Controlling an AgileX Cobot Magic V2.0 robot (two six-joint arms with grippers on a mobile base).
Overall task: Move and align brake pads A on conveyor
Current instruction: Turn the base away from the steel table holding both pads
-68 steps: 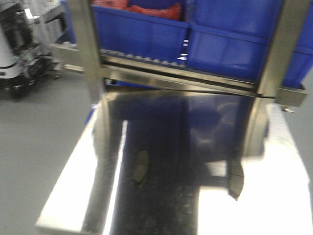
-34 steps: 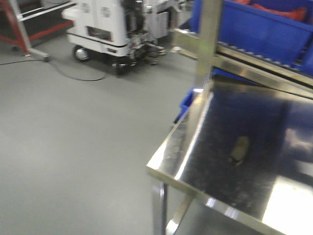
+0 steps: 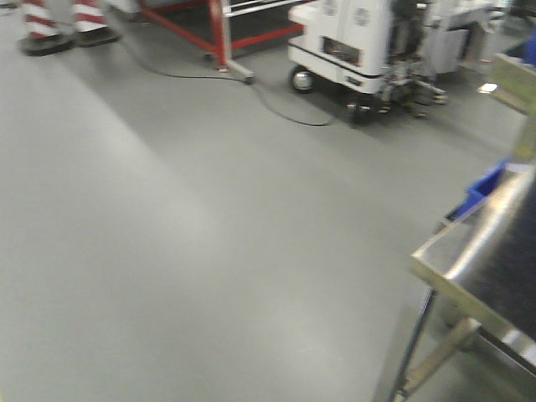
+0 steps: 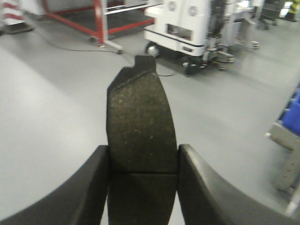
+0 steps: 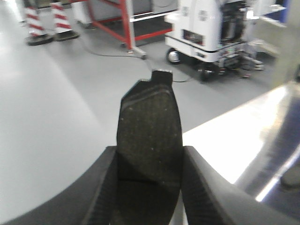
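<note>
Left fingers tight around left brake pad, right fingers around right brake pad, both upright.

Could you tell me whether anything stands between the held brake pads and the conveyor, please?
That cannot be judged: the conveyor cannot be made out in any view. The left gripper clamps one brake pad and the right gripper another brake pad, with grey floor ahead; the steel table lies to the right.

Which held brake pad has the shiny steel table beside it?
The brake pad in the right tool; the left tool's pad has only floor behind.
</note>
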